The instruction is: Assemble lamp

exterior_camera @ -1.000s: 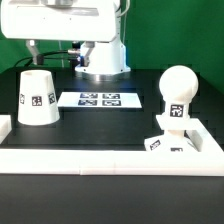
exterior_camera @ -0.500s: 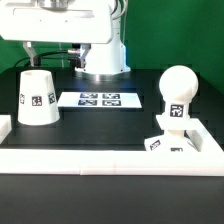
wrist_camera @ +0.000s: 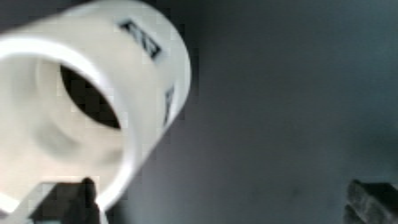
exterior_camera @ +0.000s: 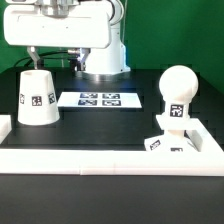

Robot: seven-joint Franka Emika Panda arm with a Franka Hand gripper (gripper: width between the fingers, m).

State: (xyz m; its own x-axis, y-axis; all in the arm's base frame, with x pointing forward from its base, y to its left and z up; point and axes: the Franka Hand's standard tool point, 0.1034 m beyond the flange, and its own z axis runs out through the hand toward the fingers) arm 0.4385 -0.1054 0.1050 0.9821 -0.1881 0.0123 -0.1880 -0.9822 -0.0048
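The white tapered shade (exterior_camera: 38, 97) stands on the black table at the exterior view's left, its tags facing out. The round-headed bulb (exterior_camera: 177, 88) stands upright on the flared, many-sided base (exterior_camera: 168, 143) at the exterior view's right. My gripper (exterior_camera: 54, 58) hangs above the shade, open and empty, both fingers showing below the white hand. In the wrist view the shade (wrist_camera: 125, 80) shows its hollow opening beside one fingertip (wrist_camera: 68, 200). The gripper (wrist_camera: 221, 205) has nothing gripped between its jaws.
The marker board (exterior_camera: 98, 99) lies flat between the shade and the bulb. A white rail (exterior_camera: 100, 157) runs along the table's front and up both sides. The robot's white body (exterior_camera: 102, 55) stands behind the marker board.
The hand has come down a little over the shade. The shade, bulb and base have not moved.
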